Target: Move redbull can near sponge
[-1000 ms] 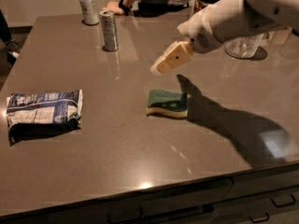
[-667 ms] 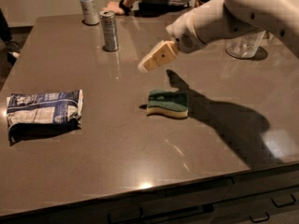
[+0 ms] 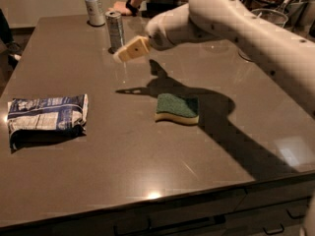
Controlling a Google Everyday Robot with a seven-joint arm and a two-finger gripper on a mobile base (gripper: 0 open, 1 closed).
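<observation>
Camera view: claw [image 3: 119, 57] hovers just beside redbull can [image 3: 115, 29]; grip state unclear.

Setting: a kitchen or break-room counter.

Indicators:
- A dark grey, stone-look countertop [image 3: 123, 151] with drawer fronts [image 3: 266, 201] and bar handles below its front edge.
- A scouring sponge [image 3: 177, 108] and a printed snack bag [image 3: 47, 118].
- Two drink cans: the redbull can [image 3: 115, 29] and a shorter whitish can [image 3: 94, 8].
- A wire-mesh basket [image 3: 268, 16] at the far right.

The gripper [image 3: 129, 50] hangs above the counter, just beside the redbull can.
</observation>
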